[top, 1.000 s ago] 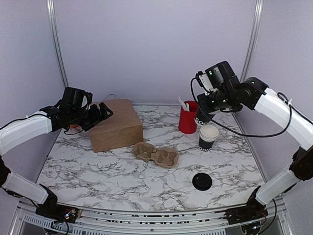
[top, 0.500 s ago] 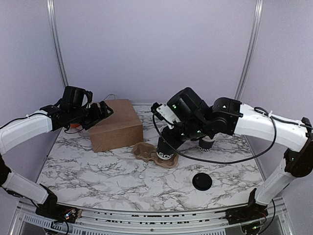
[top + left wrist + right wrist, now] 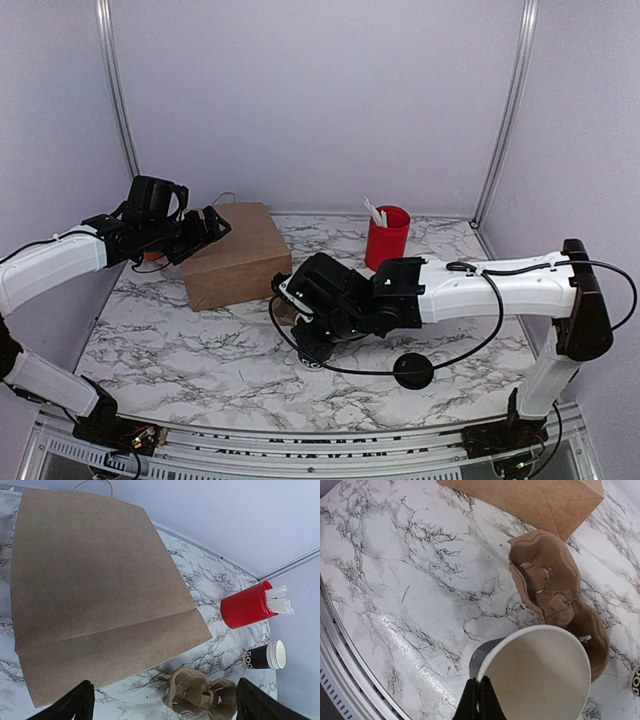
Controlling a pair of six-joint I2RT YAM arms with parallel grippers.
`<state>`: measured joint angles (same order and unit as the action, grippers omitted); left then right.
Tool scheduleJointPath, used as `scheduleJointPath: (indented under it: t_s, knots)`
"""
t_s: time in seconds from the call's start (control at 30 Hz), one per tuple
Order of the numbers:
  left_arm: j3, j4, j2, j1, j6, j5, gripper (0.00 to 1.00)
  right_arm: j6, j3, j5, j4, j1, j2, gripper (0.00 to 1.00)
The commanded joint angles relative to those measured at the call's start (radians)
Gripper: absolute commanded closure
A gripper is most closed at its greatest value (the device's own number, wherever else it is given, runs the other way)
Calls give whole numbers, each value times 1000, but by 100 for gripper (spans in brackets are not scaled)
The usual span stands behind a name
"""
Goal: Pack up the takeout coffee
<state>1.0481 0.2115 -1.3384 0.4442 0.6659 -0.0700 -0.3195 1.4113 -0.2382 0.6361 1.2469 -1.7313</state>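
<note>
Pinching the cup [image 3: 540, 680] rim near the tray [image 3: 545, 575], the right gripper [image 3: 479, 681] was closed; the left gripper [image 3: 207, 228] hung open, empty. Lid [image 3: 413, 371] and bag [image 3: 95, 590] waited unused.

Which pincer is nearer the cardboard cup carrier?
Right. The right pincer, shut on the rim of the coffee cup, is just beside the carrier; the left pincer hovers open by the paper bag, farther off.
</note>
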Motion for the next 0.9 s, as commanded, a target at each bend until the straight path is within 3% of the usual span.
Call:
scheduleJointPath:
  t_s: [0.0,0.2,0.47,0.87]
  knots:
    - [-3,-17,22,2,-28,26,1,-36,-1,-35,-103,19,-18,100]
    - [-5,-7,27,-2,-49,33,1,-37,26,-48,-89,35,-67,100]
    - [-8,-4,24,-4,-56,38,1,-36,90,-4,-64,55,-80,61]
    - [-10,-7,33,-1,-60,40,1,-37,152,-63,7,24,39,19]
